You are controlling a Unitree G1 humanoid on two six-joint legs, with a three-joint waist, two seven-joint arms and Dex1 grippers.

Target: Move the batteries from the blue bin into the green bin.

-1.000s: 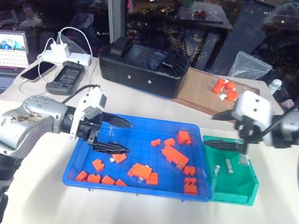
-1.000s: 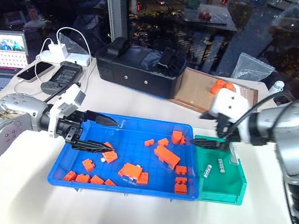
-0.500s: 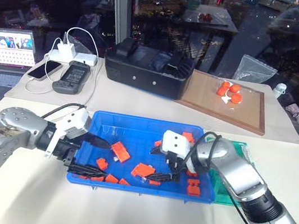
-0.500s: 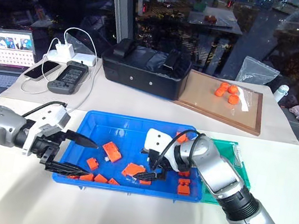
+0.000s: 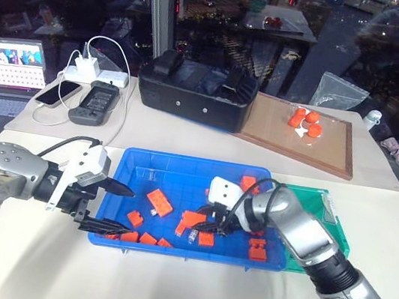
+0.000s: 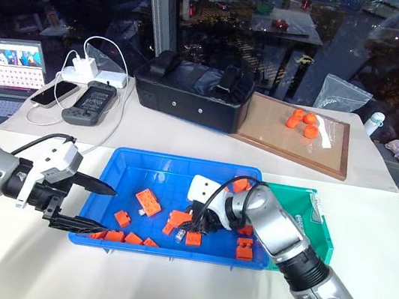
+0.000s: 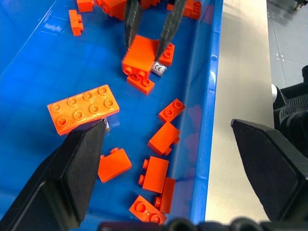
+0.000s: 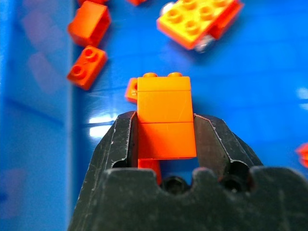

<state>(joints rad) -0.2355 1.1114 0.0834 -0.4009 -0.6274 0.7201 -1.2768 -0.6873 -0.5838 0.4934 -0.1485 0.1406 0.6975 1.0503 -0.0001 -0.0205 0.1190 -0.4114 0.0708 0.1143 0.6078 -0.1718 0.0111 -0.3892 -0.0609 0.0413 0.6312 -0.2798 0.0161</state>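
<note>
From the head views, the right gripper point(image 5: 206, 229) reaches down into the blue bin point(image 5: 182, 163) among scattered orange bricks point(image 5: 160, 202), while the left gripper point(image 5: 106, 209) hangs over the bin's near left edge with its two fingers spread wide and nothing between them. The green bin point(image 5: 334, 220) sits touching the blue bin's right end; the right arm hides most of its inside, so what it holds cannot be told. In the left wrist view, one battery point(image 7: 159, 69) lies on the blue floor, touching the side of a large orange block point(image 7: 141, 60), and the right gripper's fingers come down on either side of that block. A pale end peeking from under the flat orange plate point(image 7: 83, 108) may be another battery, but that is unclear. In the right wrist view, the jaws stand narrowed on the orange block point(image 8: 165, 117), which fills the gap between them, so the hold is on a brick, not a battery. The battery looks light, hard and smooth, likely to roll on the slick plastic; gripping it across the middle of its length seems safest.
</note>
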